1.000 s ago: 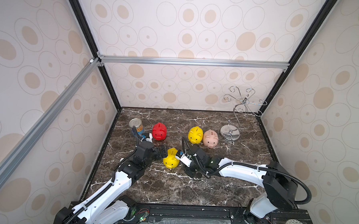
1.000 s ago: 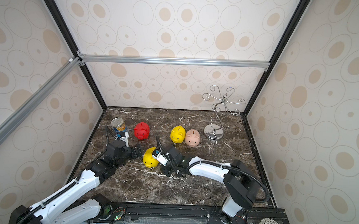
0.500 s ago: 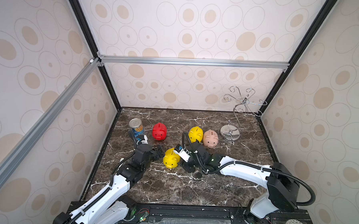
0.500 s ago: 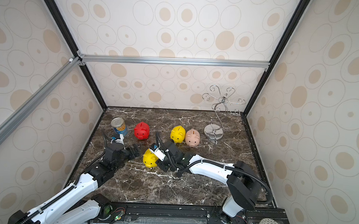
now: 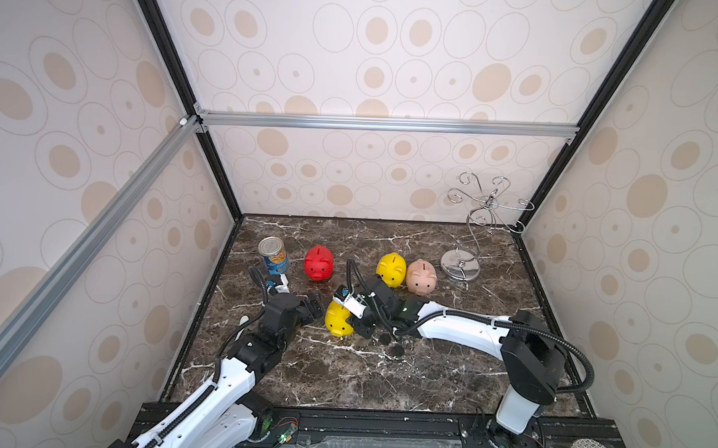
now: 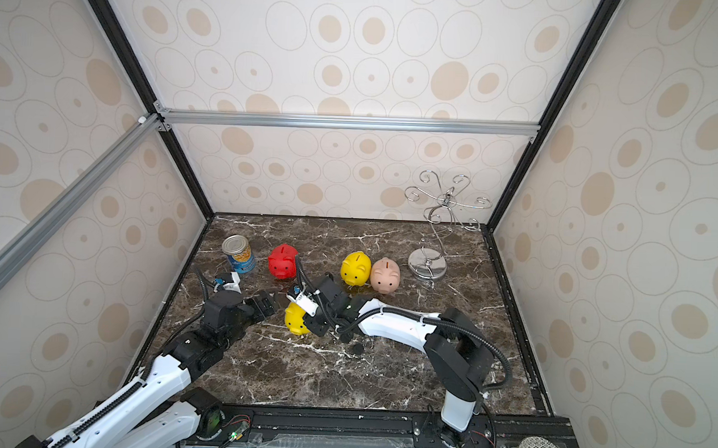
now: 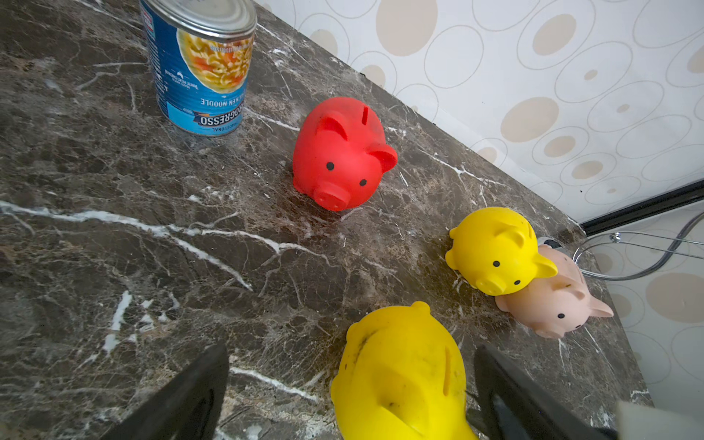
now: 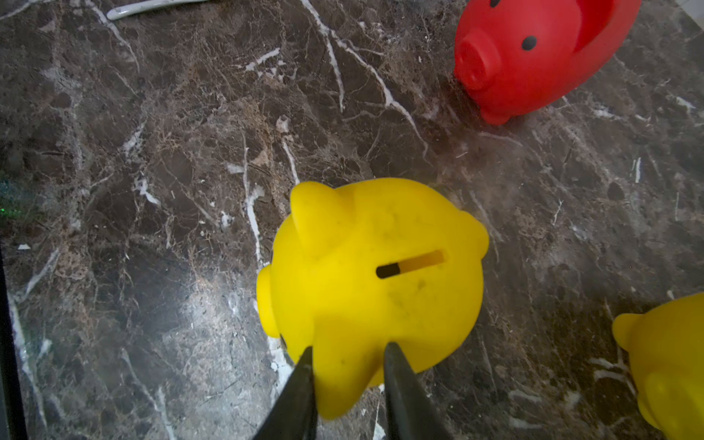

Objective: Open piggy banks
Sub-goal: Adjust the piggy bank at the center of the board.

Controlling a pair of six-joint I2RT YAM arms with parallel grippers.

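Yellow piggy bank (image 5: 338,317) sits on the desk (image 5: 384,380), one stubby lobe between the fingers of the right end effector (image 8: 349,347), the left end effector (image 7: 350,354) released wide around it, likely to brace it.

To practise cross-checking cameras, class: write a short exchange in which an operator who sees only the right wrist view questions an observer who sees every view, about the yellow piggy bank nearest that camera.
Operator: The right gripper is closing on a lobe of the near yellow piggy bank. Where is the left gripper?
Observer: The left gripper is open on the bank's other side and is not clamping it.
Operator: I also see a red piggy bank and a second yellow piggy bank. Are there any more?
Observer: Yes, a pink piggy bank stands right beside the second yellow one.
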